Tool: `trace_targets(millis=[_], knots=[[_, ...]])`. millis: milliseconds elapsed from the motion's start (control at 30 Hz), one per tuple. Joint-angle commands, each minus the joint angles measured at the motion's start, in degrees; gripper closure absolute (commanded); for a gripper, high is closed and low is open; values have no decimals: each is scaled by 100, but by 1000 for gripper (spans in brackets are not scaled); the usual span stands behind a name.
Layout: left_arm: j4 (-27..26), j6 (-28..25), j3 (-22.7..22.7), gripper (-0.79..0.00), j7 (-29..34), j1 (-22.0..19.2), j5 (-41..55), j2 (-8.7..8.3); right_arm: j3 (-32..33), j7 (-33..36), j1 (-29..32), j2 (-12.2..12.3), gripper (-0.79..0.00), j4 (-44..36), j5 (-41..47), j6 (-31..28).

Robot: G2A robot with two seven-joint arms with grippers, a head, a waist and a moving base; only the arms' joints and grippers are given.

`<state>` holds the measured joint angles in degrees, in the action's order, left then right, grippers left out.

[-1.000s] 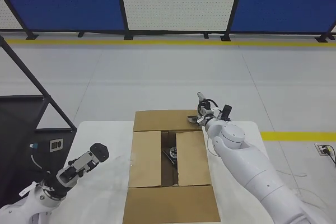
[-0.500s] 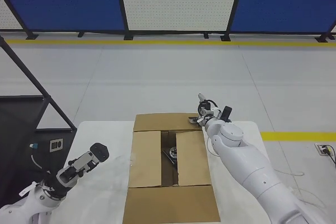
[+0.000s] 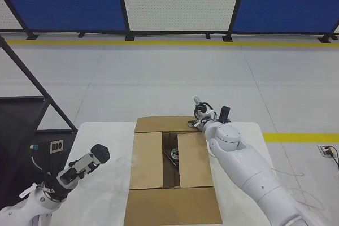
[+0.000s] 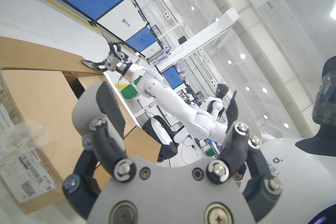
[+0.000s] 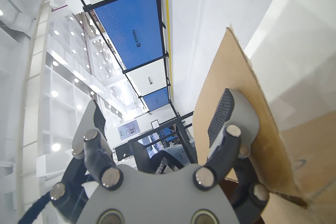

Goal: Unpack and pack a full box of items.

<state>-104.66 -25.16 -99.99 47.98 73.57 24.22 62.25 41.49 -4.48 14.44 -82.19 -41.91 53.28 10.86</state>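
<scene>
The box (image 3: 172, 169) sits mid-worktop (image 3: 107, 141), long axis running near to far. Its side flaps (image 3: 147, 161) are folded in, leaving a dark gap (image 3: 169, 169) between them (something lies inside, too dim to name). The right claw (image 3: 196, 116) is spread open at the far flap (image 3: 165, 121), one finger (image 5: 228, 107) against the cardboard. The left claw (image 3: 100, 152), also released, hangs over the worktop's near left.
</scene>
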Motion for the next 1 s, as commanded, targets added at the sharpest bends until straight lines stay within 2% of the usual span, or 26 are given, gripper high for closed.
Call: trace_targets(millis=[0,400,567,767,867,967], knots=[[0,0,0,-785,0,0,0,0,5,68,-39,-19,-785,49,-90,162],[0,0,0,-785,0,0,0,0,88,286,-167,-163,-785,284,-538,458],[0,0,0,-785,0,0,0,0,238,327,-170,-204,-785,322,-604,163],[0,0,0,-785,0,0,0,0,606,920,-36,-140,-785,145,-583,-500],[0,0,0,-785,0,0,0,0,861,1527,120,-66,-785,-61,-492,-852],[0,0,0,-785,0,0,0,0,1069,2383,293,37,-785,-312,-517,-940]])
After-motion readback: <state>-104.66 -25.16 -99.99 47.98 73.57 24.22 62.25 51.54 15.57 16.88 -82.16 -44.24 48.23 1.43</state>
